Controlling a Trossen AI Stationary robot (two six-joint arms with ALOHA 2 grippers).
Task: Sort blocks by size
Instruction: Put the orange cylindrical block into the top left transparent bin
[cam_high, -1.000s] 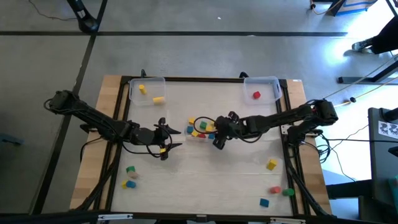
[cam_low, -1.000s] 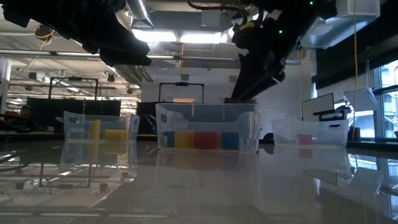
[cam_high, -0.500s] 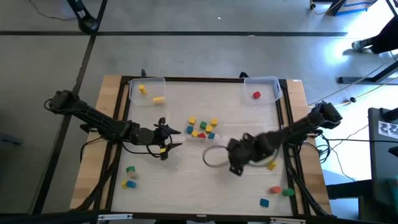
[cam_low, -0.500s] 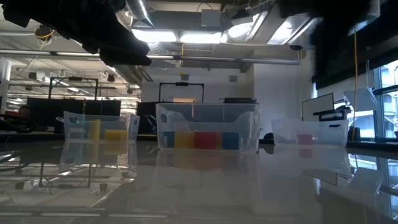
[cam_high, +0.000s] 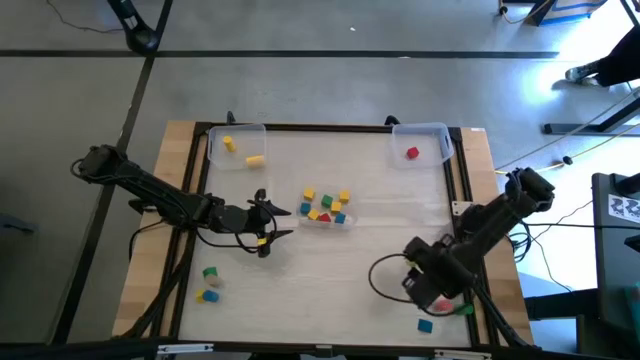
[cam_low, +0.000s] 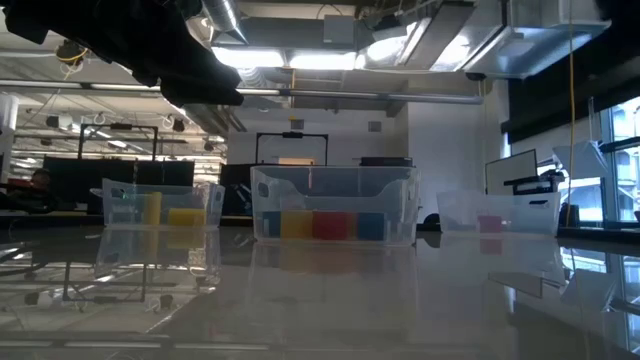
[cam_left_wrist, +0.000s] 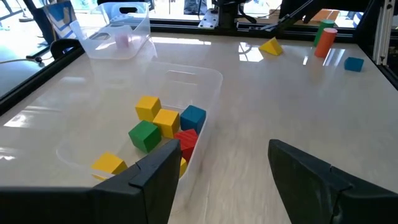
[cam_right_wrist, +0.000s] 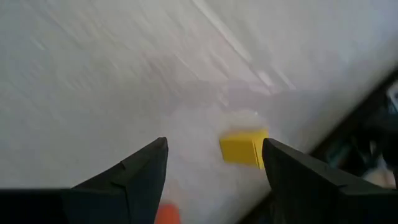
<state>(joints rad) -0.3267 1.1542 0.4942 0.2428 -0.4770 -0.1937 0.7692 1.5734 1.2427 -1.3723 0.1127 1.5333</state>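
The right fingers (cam_right_wrist: 146, 177) stand apart and grasp nothing: in the right wrist view a yellow block (cam_right_wrist: 244, 149) lies on the worktop (cam_right_wrist: 93, 74) between and beyond them, untouched, with a bit of orange (cam_right_wrist: 165, 215) at the lower edge. In the high view this right gripper (cam_high: 432, 285) is at the lower right of the frame, over the blocks there, of which a blue one (cam_high: 425, 325) shows just below it. The left fingers (cam_left_wrist: 158, 171) are also spread and empty; the left gripper (cam_high: 268, 226) hangs left of centre in the high view, and its wrist view looks past them at a clear middle bin (cam_left_wrist: 208, 81) lying flat on the worktop. Inside the bin sit blocks (cam_high: 326, 206): yellow, green, blue and red ones bunched together. A bin at the upper left (cam_high: 212, 150) holds two yellow blocks (cam_high: 241, 152), and a bin at the upper right (cam_high: 440, 135) holds one red block (cam_high: 412, 152). At the lower left of the high view a green block (cam_high: 210, 272) and a yellow-and-blue pair (cam_high: 206, 295) lie loose on the worktop.
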